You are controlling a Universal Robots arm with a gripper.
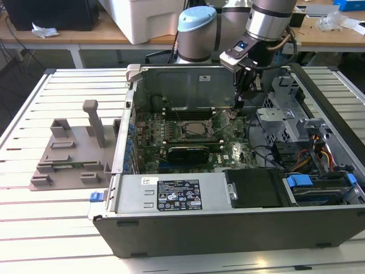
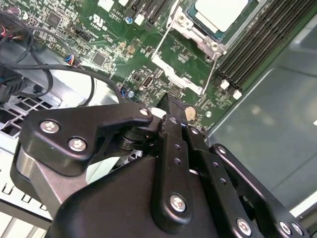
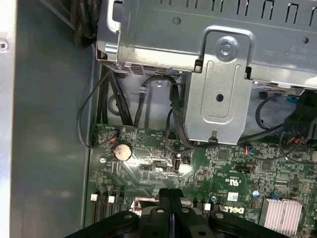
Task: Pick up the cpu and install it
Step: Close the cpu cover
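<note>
The cpu (image 2: 221,12), a square chip with a silver-white top, lies in the socket (image 1: 191,129) on the green motherboard (image 2: 114,29) inside the open computer case (image 1: 228,222). The socket's metal frame (image 2: 174,74) lies swung open on the side toward my gripper. My gripper (image 1: 238,105) hangs inside the case above the board, to the exterior view's right of the socket and apart from the cpu. Its black fingers (image 2: 168,114) are pressed together with nothing between them; their tips (image 3: 171,197) also show above the board in the first wrist view.
A grey moulded tray (image 1: 71,157) with upright posts sits on the slatted table (image 1: 51,228) at the exterior view's left of the case. A metal drive cage (image 3: 218,94) and black cables (image 3: 173,129) stand close to my gripper. A round coin cell (image 3: 122,151) sits on the board.
</note>
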